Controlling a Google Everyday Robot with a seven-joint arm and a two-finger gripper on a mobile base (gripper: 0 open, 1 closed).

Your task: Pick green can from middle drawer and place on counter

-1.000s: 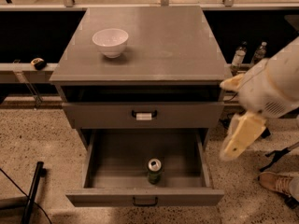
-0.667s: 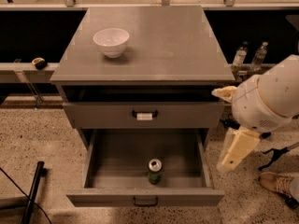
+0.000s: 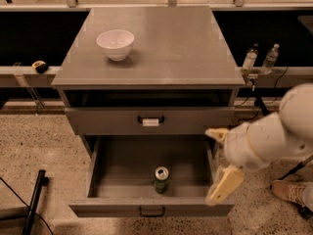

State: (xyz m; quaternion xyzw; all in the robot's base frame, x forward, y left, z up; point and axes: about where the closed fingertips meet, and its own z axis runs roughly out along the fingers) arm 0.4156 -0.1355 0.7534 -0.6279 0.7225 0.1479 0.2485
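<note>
From my station I see the green can (image 3: 161, 179) standing upright on the floor of the middle drawer (image 3: 122, 166), which is pulled wide open. The can's long axis is vertical and its silver top faces straight up toward the camera. I cannot make out which way the pull tab points. The can sits near the drawer's front wall, roughly mid-width and a touch right of centre. It is apart from both side walls and just behind the plain dark bar handle (image 3: 151, 211) on the front panel.

My end effector (image 3: 211, 165) hangs over the drawer's right wall, to the right of the can and not touching it. It is released: the two pale yellow fingers (image 3: 226, 184) are spread wide with nothing between them. One tip is up near the drawer above and the other is down by the front right corner. The white arm (image 3: 274, 136) reaches in from the right edge of the view.

The upper drawer (image 3: 107, 120) is shut, and its handle carries a white tag (image 3: 150, 122). On the bench (image 3: 171, 43) above, a white bowl (image 3: 116, 44) sits upright toward the left rear. Two clear plastic bottles (image 3: 250, 58) stand on a ledge right of the cabinet. A shoe (image 3: 288, 190) shows on the speckled floor at the lower right.
</note>
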